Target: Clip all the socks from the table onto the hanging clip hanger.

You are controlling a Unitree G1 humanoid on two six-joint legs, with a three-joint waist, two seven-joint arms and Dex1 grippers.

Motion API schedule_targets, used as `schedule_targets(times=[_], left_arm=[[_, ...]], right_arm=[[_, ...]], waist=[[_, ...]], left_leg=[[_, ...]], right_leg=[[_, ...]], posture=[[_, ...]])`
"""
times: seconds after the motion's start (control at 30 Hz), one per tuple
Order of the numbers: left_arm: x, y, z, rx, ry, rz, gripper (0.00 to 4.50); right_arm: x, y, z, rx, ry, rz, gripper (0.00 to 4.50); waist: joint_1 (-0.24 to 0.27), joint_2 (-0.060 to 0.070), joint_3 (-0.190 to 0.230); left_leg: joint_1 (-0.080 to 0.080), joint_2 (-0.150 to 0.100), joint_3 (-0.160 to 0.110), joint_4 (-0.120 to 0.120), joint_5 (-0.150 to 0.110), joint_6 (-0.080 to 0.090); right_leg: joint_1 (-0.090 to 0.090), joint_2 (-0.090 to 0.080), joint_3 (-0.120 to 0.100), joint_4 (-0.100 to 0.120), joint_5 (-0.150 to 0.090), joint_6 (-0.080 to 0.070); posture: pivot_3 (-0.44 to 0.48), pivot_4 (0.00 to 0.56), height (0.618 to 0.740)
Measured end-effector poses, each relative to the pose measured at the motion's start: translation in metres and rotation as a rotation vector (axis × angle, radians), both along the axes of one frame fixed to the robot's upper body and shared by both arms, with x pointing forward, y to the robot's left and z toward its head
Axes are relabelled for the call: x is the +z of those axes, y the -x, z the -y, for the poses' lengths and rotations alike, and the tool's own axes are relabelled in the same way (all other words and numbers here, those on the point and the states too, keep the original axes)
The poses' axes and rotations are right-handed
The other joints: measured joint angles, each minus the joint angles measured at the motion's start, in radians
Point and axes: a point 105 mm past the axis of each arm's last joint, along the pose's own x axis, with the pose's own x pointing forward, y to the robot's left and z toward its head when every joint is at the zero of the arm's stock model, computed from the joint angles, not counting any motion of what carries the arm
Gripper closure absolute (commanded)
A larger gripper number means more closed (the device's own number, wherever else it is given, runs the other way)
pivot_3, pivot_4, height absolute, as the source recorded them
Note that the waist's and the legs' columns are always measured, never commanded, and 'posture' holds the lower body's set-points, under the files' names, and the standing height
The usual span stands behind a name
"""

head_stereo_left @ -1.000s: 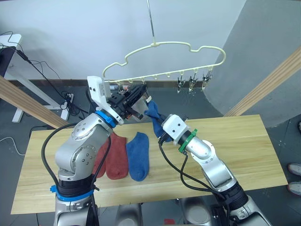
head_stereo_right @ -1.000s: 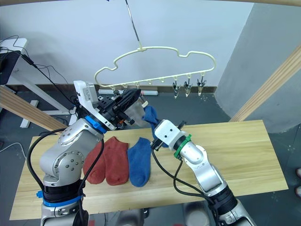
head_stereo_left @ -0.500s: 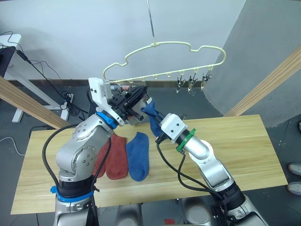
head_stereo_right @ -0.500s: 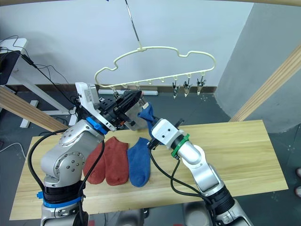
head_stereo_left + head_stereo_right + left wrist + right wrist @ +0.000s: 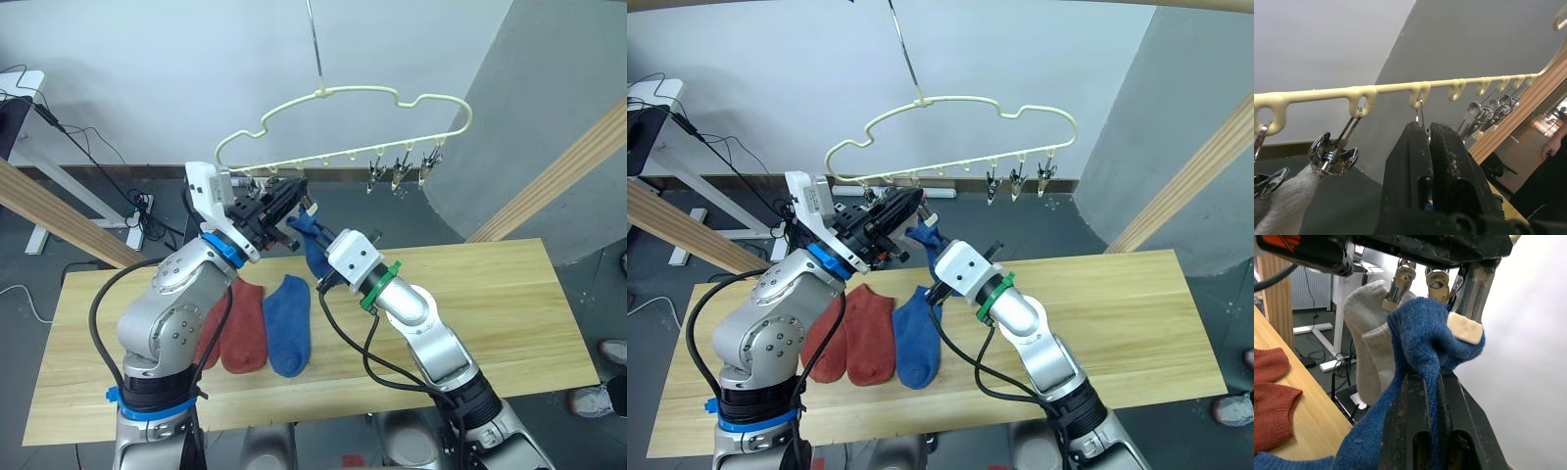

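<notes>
The cream clip hanger [image 5: 343, 98] hangs above the table [image 5: 509, 304]. My left gripper [image 5: 1428, 128] is raised under its row of clips and shut on one metal clip [image 5: 1419, 108]. Two light grey socks [image 5: 1366, 338] hang from the clips beside it. My right gripper [image 5: 1432, 382] is shut on a blue sock [image 5: 312, 240], holding its bunched top right against the left fingers. On the table lie two rust-red socks [image 5: 235, 328] and another blue sock [image 5: 287, 323]. Three bare clips [image 5: 402, 171] hang at the hanger's right end.
Slanted wooden poles of the frame stand at the left [image 5: 59, 220] and right [image 5: 558, 186]. A white desk leg and cables [image 5: 137, 211] lie on the floor behind the table. A person's shoe [image 5: 593, 399] shows at the right, a hand [image 5: 1550, 144] in the left wrist view.
My right gripper has carried the blue sock up and to the left, closer to the left gripper and its clip. The left gripper has hardly moved.
</notes>
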Motion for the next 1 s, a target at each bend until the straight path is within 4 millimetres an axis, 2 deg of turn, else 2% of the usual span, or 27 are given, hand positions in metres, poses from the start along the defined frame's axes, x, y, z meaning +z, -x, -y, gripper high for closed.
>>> schedule_targets(times=[0.1,0.47,0.5,0.6,0.8,1.0], left_arm=[[0.000,0.001,0.001,-0.009,0.010,-0.007,4.50],[-0.004,-0.001,-0.006,0.026,-0.022,-0.014,1.19],[-0.006,-0.001,-0.007,0.029,-0.026,-0.019,0.91],[-0.011,0.001,-0.011,0.035,-0.050,-0.027,0.91],[-0.015,0.004,-0.018,0.069,-0.101,-0.011,0.91],[-0.024,0.018,-0.022,0.042,-0.217,0.033,0.91]], right_arm=[[0.000,0.000,0.000,0.000,0.000,0.000,4.49],[0.001,0.000,-0.001,0.006,-0.005,0.000,4.50],[0.001,0.000,-0.002,0.007,-0.004,-0.003,4.23],[-0.003,0.000,-0.002,0.017,0.001,-0.040,3.30],[-0.018,-0.005,0.005,-0.003,0.067,-0.111,1.15],[-0.042,0.000,0.043,-0.029,0.201,-0.198,1.15]], waist=[[0.000,0.000,0.000],[0.000,0.000,0.000],[0.000,0.000,0.000],[0.000,0.000,0.000],[0.000,0.000,0.000],[0.004,0.000,0.000]], left_leg=[[0.000,0.000,0.000,0.000,0.000,0.000],[0.000,0.000,0.000,0.000,0.000,0.000],[0.000,0.000,0.000,0.000,0.000,0.000],[0.000,0.000,0.001,-0.001,0.000,0.000],[0.000,0.001,0.001,-0.001,0.000,0.000],[-0.001,0.001,0.001,-0.001,0.000,0.000]], right_leg=[[0.000,0.000,0.000,0.000,0.000,0.000],[-0.001,0.000,0.000,0.000,0.000,0.000],[-0.001,0.000,0.000,0.000,0.000,0.000],[-0.001,0.000,0.001,0.000,0.000,0.000],[-0.002,0.000,0.001,0.000,0.000,0.000],[-0.003,-0.001,0.001,0.000,0.000,0.000]], posture=[[-0.210,0.344,0.740],[-0.203,0.344,0.740],[-0.203,0.344,0.740],[-0.201,0.343,0.740],[-0.198,0.337,0.740],[-0.194,0.321,0.740]])
